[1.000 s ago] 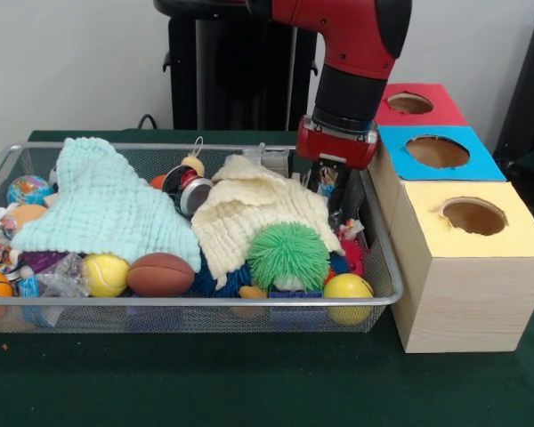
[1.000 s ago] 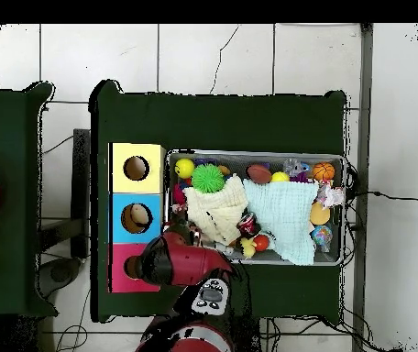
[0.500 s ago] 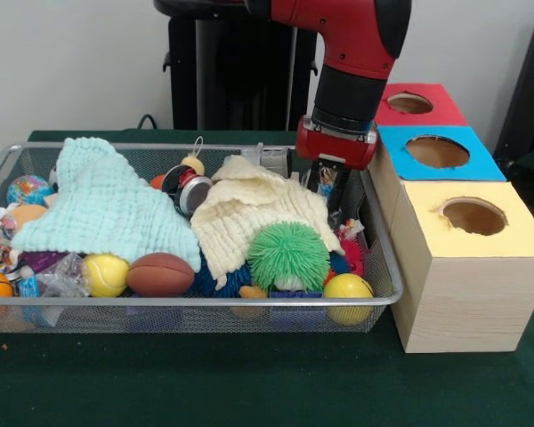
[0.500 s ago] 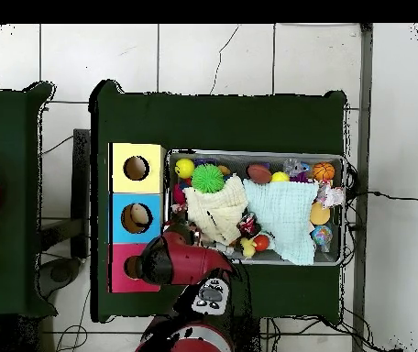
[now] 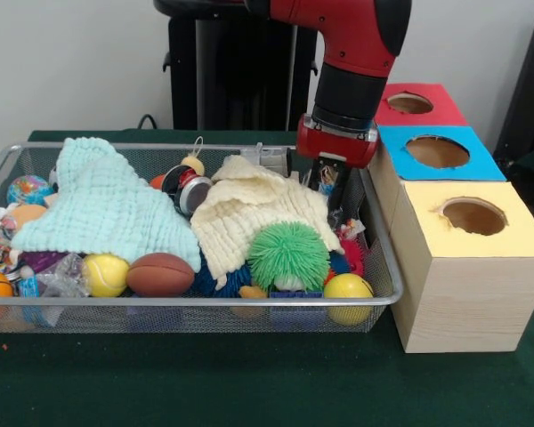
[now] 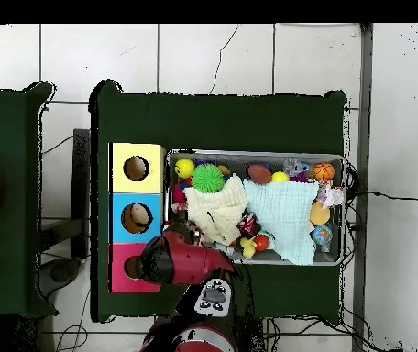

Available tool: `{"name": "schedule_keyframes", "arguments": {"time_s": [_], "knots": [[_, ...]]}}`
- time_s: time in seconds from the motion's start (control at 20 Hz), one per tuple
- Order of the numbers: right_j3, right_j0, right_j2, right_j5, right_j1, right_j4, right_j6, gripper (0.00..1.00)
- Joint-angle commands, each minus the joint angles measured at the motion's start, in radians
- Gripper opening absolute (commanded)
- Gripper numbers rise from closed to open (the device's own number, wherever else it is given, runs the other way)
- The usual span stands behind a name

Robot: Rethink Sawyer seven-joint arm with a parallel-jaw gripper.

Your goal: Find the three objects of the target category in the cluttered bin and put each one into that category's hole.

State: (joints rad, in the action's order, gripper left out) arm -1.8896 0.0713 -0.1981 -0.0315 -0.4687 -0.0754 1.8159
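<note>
Starting at our edge of the bin [image 5: 205, 302]: the yellow ball [image 5: 348, 289], the football [image 5: 160, 273] and the green spiky ball [image 5: 288, 255] sit exactly where they were a second ago, and so do the cream cloth [image 5: 249, 213] and the mint cloth [image 5: 102, 209] behind them, so nothing in the pile has been stirred. The gripper is at the far right corner of the bin, just beside the blue box [image 5: 400, 165]. It looks to have stayed put over the last second. There's a small colourful bit right at its tip, but honestly we can't tell how far open it is or whether it actually has that thing or is just in front of it. If it does, our guess is the next move is a lift toward one of the holes; if not, it would come out empty. We also can't tell which category is the target, so the three objects could be anywhere in the clutter or under the cloths. From the front, the yellow box [image 5: 472, 267] is nearest, then blue, then the red box [image 5: 427, 117] farthest. From overhead, the arm [image 6: 185, 261] hides the gripper completely, but we get a look straight down the blue hole [image 6: 137, 218], where something tan seems to sit already; the front view doesn't show that.
</note>
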Motion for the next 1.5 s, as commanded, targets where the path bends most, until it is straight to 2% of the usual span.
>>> {"name": "schedule_keyframes", "arguments": {"time_s": [0.05,0.15,0.3,0.6,0.8,1.25,1.5], "knots": [[-0.062,-0.038,0.094,0.311,-0.154,-0.004,0.095,0.0],[-0.068,-0.029,0.081,0.407,-0.23,-0.006,0.085,0.0],[-0.064,-0.021,0.069,0.497,-0.296,-0.002,0.077,0.0],[-0.075,-0.032,0.081,0.525,-0.337,0.0,0.087,0.0],[-0.087,-0.047,0.103,0.486,-0.325,0.002,0.091,0.0],[-0.077,-0.081,0.131,0.277,-0.186,0.06,0.093,0.0],[-0.07,-0.073,0.122,0.206,-0.139,0.066,0.111,0.0]]}}
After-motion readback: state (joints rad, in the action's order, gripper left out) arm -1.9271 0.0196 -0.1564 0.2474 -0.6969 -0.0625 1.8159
